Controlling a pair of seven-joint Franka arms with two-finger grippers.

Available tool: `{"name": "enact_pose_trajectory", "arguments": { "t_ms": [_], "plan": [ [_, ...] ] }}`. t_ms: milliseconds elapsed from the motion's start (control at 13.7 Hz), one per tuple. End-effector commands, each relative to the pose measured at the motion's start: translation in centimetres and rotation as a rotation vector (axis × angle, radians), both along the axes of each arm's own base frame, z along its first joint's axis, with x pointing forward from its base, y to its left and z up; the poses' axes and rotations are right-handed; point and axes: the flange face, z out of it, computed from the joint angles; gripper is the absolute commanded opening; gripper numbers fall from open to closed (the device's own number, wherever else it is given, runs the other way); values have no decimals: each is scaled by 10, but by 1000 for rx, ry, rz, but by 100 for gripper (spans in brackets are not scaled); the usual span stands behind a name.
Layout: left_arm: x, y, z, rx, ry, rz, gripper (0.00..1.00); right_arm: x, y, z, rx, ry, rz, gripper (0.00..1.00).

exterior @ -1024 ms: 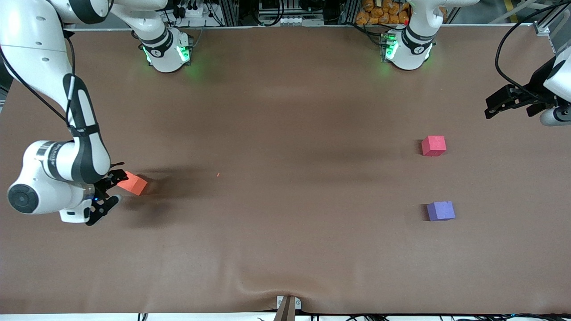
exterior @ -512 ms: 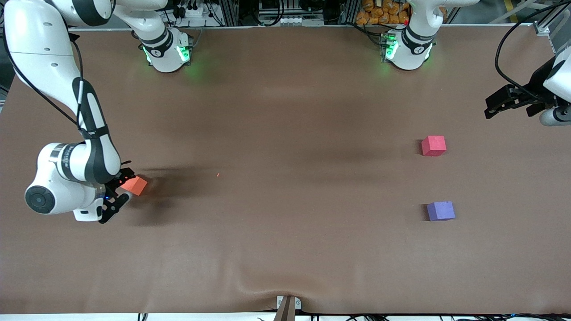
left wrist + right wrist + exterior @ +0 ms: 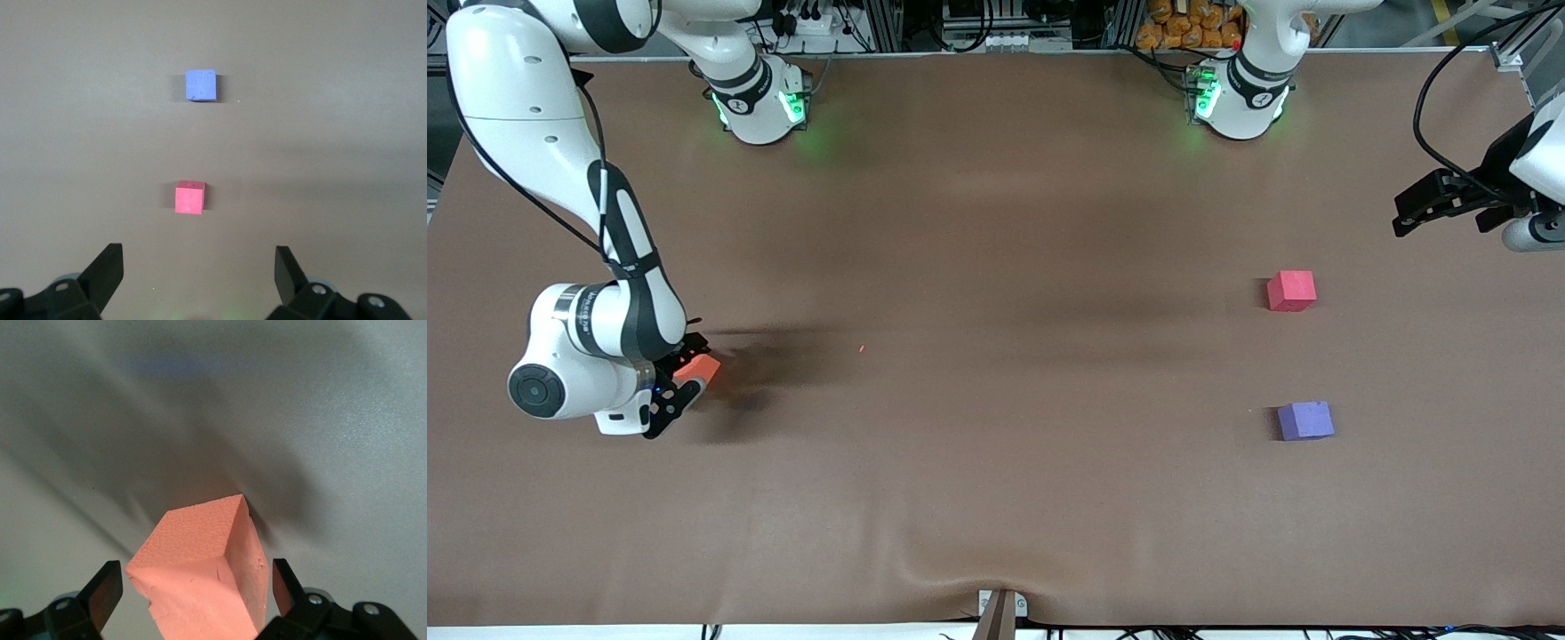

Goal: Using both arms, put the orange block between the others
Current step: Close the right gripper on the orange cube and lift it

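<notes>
The purple block (image 3: pixel 1305 420) lies nearest the front camera, flat on the brown tabletop (image 3: pixel 996 498) toward the left arm's end. In the left wrist view it (image 3: pixel 201 86) sits in line with the pinkish-red block (image 3: pixel 189 198), the two well apart with bare cloth between them.

A little farther from the camera, at the right arm's end of the tabletop, is the orange block (image 3: pixel 698 366). It rests on the tabletop, turned at an angle to the table's edges. The right gripper (image 3: pixel 679 382) is down low at it, and its jaws stand open with the block between them. The right wrist view shows the orange block (image 3: pixel 203 580) filling the gap between the two black fingertips (image 3: pixel 100 595), one corner edge facing the camera; a visible gap remains on each side, so the jaws have not closed on it. The arm casts a dark shadow (image 3: pixel 774 360) across the cloth beside the block.

Farther still from the camera, the pinkish-red block (image 3: pixel 1291 290) sits flat on the tabletop, directly in line with the purple one.

The left gripper (image 3: pixel 1440 203) hangs in the air over the edge of the tabletop at the left arm's end, waiting. Its jaws are open and empty, as the left wrist view shows with both fingertips (image 3: pixel 107 270) spread wide.
</notes>
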Motion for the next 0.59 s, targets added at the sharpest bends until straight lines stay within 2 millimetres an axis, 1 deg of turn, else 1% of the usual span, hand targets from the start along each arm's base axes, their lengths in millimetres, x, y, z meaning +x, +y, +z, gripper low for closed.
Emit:
{"name": "enact_pose_trajectory", "arguments": {
  "t_ms": [0, 73, 146, 220, 293, 366, 439, 512],
  "plan": [
    [-4, 2, 5, -18, 5, -12, 100, 0, -4, -5, 19, -58, 123, 100],
    [-4, 2, 4, -18, 7, -12, 100, 1, -4, -4, 26, -67, 149, 100],
    [-4, 2, 3, -18, 8, -13, 100, 2, -5, -3, 28, -71, 155, 92],
    [-4, 3, 4, -18, 7, -12, 100, 2, -5, -3, 28, -71, 155, 82],
    [-5, 4, 6, -18, 2, -10, 100, 2, -5, -3, 28, -71, 155, 74],
    [-4, 4, 5, -18, 5, -10, 100, 2, -5, -3, 28, -70, 155, 63],
    [-4, 4, 3, -18, 8, -10, 100, 2, -6, -3, 28, -67, 153, 58],
    [-3, 5, 1, -18, 13, -9, 100, 2, -7, -2, 28, -65, 150, 56]
  ]
}}
